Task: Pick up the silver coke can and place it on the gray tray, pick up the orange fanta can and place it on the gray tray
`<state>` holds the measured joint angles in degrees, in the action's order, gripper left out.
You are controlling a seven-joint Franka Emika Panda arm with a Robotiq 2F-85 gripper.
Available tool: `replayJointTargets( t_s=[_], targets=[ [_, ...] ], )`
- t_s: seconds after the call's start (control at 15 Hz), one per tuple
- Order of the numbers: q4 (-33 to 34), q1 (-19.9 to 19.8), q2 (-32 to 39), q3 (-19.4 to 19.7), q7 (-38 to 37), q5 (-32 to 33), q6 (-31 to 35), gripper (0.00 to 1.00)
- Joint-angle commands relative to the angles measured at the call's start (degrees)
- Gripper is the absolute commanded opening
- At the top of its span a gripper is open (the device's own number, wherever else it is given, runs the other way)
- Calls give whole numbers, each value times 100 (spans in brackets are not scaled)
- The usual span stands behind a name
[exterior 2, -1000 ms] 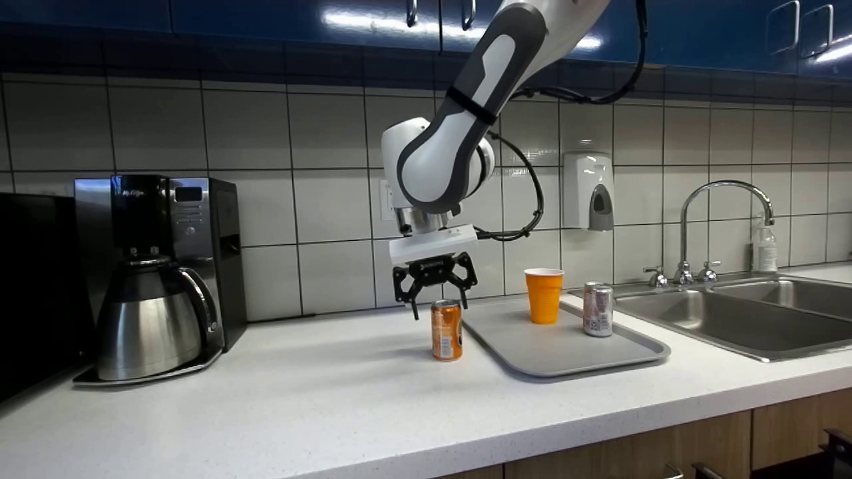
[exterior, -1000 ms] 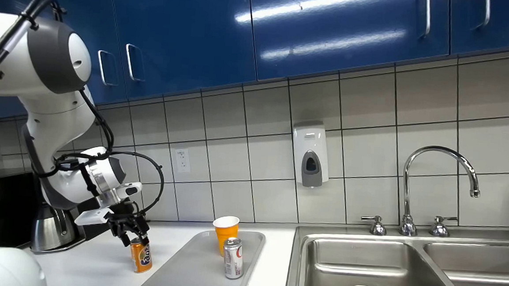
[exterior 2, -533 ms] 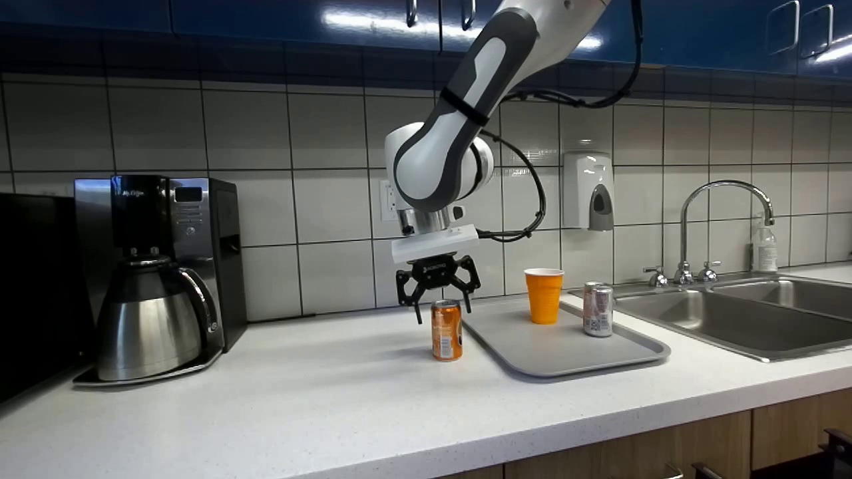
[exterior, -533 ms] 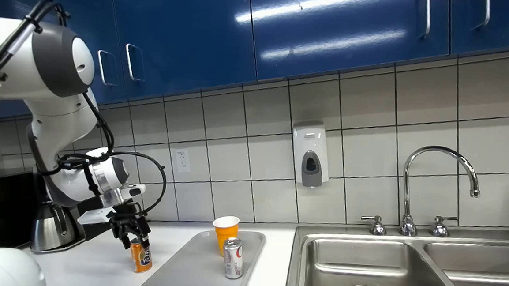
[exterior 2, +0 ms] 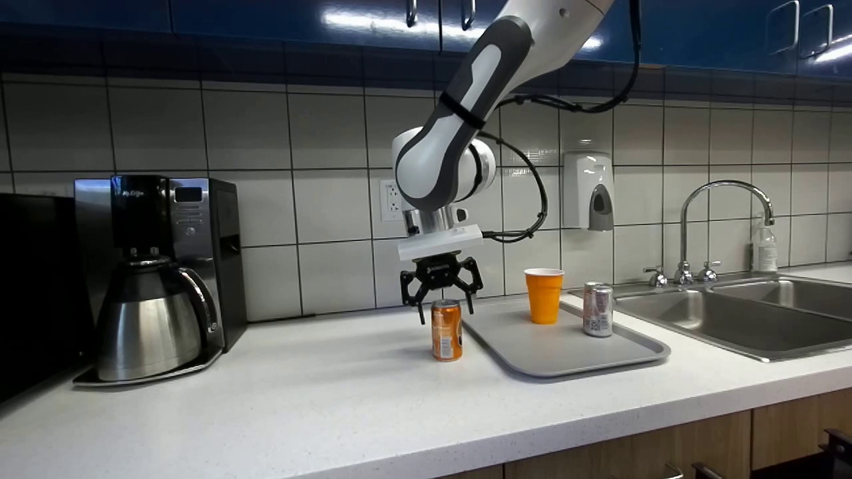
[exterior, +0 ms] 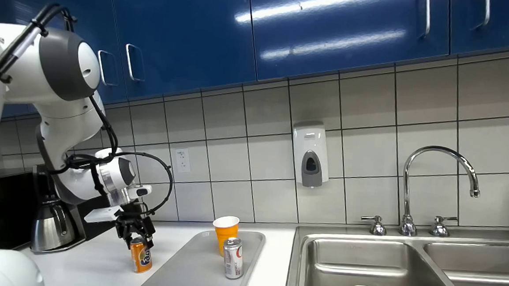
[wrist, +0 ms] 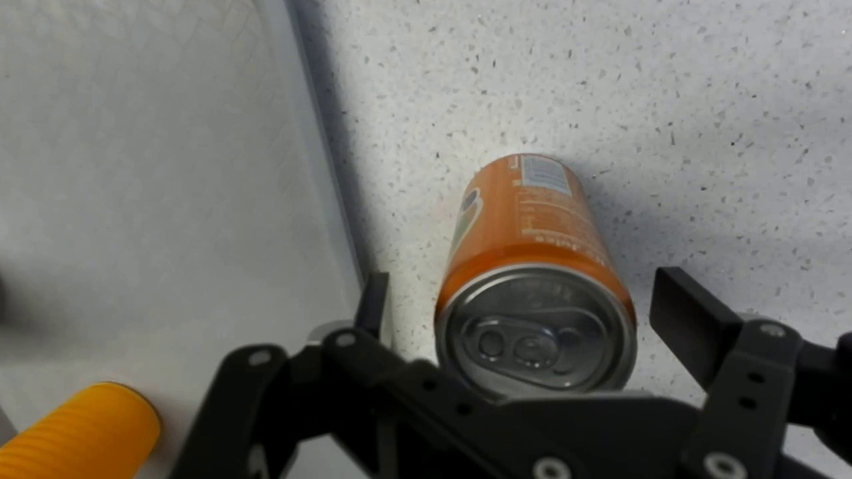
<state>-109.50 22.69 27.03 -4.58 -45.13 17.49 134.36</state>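
Orange on white: in both exterior views, observed the orange fanta can (exterior 2: 446,332) upright on the tabletop (exterior 2: 319,399), with the gray tray (exterior 2: 559,346) just beside it at 3 o'clock. In the wrist view, found the claw (wrist: 522,299) spread apart, with fingers (wrist: 689,326) at 9 and 3 o'clock of the can's lid and a visible gap to each. In an exterior view, noted the silver coke can (exterior: 233,259) upright on the tray, at 5 o'clock from the orange cup (exterior: 226,234). Located the coffee maker (exterior 2: 193,246) at 9 o'clock from the orange fanta can.
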Motion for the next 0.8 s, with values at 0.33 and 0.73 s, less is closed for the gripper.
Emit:
replayJointTargets(
  t_s=[0.33,0.73],
  targets=[
    [553,-115,464,5,692,-407,-293,100],
    [470,-50,435,49,746,-393,-242,100]
  ],
)
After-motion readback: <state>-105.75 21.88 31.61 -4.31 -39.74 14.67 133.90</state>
